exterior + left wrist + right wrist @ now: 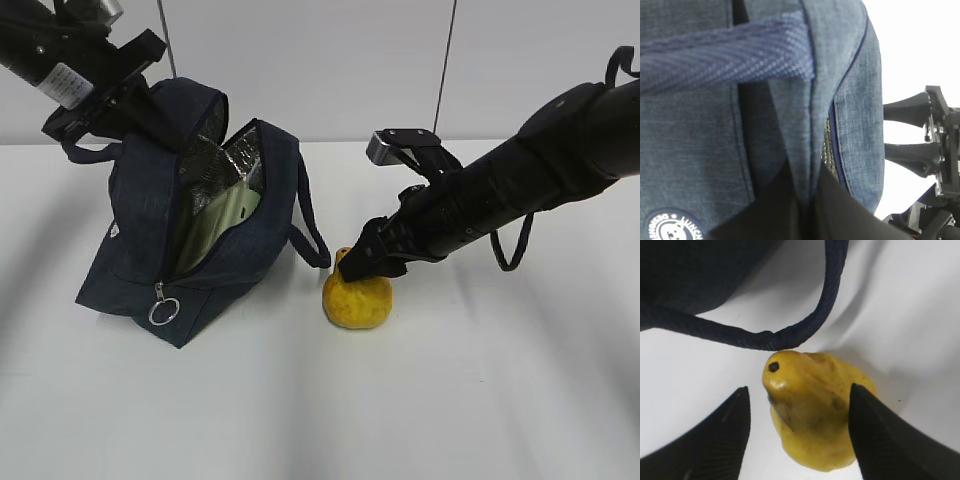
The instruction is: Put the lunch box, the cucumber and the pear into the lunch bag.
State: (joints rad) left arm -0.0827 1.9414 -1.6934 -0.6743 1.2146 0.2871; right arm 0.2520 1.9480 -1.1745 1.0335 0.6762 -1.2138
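The navy lunch bag (150, 240) stands open at the left, silver lining showing. The lunch box's sage-green lid (232, 215) shows inside it. My left gripper (140, 100) is shut on the bag's top edge and holds it up; in the left wrist view the fingers (785, 200) pinch the fabric (690, 150). The yellow pear (357, 302) lies on the table to the right of the bag. My right gripper (352, 265) is open, with a finger on each side of the pear (815, 415), whose neck points at the bag's handle (740, 335). The cucumber is out of view.
The white table (450, 400) spreads in front and to the right. The bag's zipper ring pull (164, 312) hangs at its front corner. A handle loop (312, 230) droops toward the pear. Black robot parts (935, 135) show at the right of the left wrist view.
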